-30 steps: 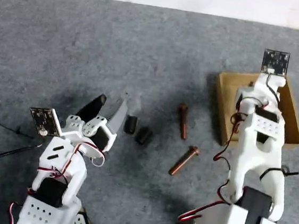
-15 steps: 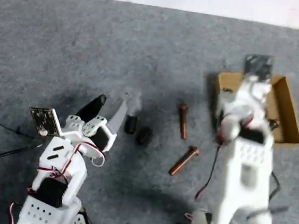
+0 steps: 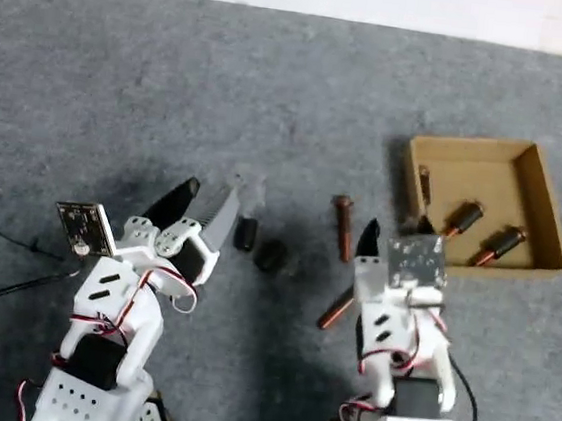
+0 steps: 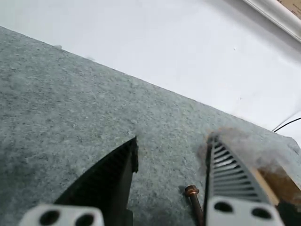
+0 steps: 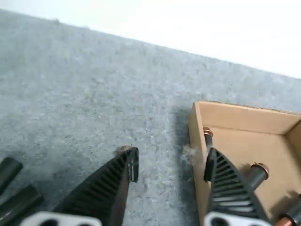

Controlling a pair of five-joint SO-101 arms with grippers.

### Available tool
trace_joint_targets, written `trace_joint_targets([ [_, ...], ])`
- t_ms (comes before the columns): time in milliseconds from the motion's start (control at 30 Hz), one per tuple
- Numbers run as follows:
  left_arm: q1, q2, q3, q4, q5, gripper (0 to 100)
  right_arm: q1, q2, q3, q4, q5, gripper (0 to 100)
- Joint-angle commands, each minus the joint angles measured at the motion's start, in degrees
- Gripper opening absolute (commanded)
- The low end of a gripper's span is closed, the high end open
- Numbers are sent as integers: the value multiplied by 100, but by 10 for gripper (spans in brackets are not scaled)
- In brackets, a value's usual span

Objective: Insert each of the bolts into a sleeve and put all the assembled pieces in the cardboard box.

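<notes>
Loose bolt partly under right arm

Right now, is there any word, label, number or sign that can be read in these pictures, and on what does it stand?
No text can be read.
Cardboard box: plain walls, no print shows.
Circuit board on the left arm's wrist: any marks are too small to read.

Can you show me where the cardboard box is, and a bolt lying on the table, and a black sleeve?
cardboard box [image 3: 474,142], high view, on its far rim.
bolt [image 3: 344,232], high view, middle of its shaft.
black sleeve [image 3: 246,233], high view, middle of its side.
</notes>
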Motion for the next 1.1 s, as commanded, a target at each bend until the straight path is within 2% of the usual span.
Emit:
trace_joint_targets([
  [0,-66,-119,110,18,0,228,-22,-479,690,40,-35,206],
  [200,-66,-119,110,18,0,229,-22,251,980,514,-35,206],
  [567,-40,-119,110,-18,0,230,-22,435,980,3020,0,206],
  [967,-22,-119,40,-70,9,229,-22,435,971,3029,0,206],
  [1067,251,-119,-101,-369,18,228,-22,435,971,3029,0,206],
])
